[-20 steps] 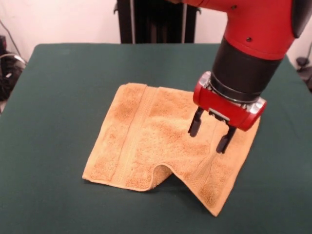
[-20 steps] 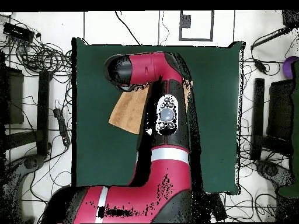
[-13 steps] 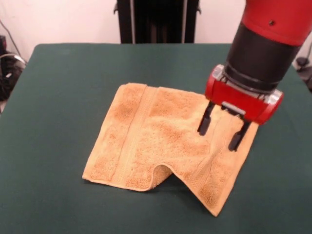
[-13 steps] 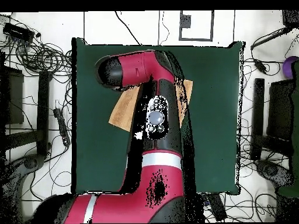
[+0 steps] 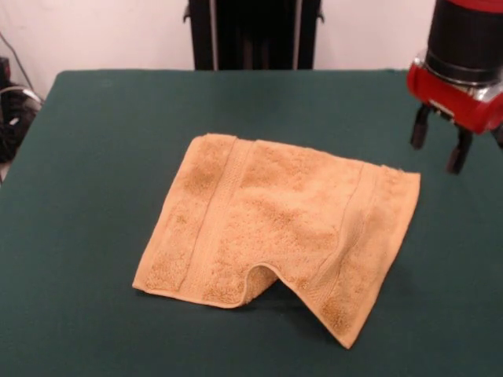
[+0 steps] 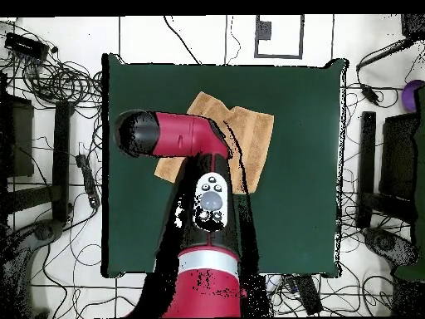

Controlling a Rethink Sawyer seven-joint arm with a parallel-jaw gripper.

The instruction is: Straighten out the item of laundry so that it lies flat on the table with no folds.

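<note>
The towel [image 5: 275, 236] lies on the desk [image 5: 94, 141], about midway between its side edges. In the front view, the end effector [image 5: 437, 145] hangs above the desk near its right edge, beside the towel's far right corner, apart from it.

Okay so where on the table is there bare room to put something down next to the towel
Bare green table runs wide between the towel and the picture-left edge, and across the far strip behind the towel. The near edge has only a thin strip. Picture-right is tighter: the open gripper hangs just off the towel's far right corner.
</note>
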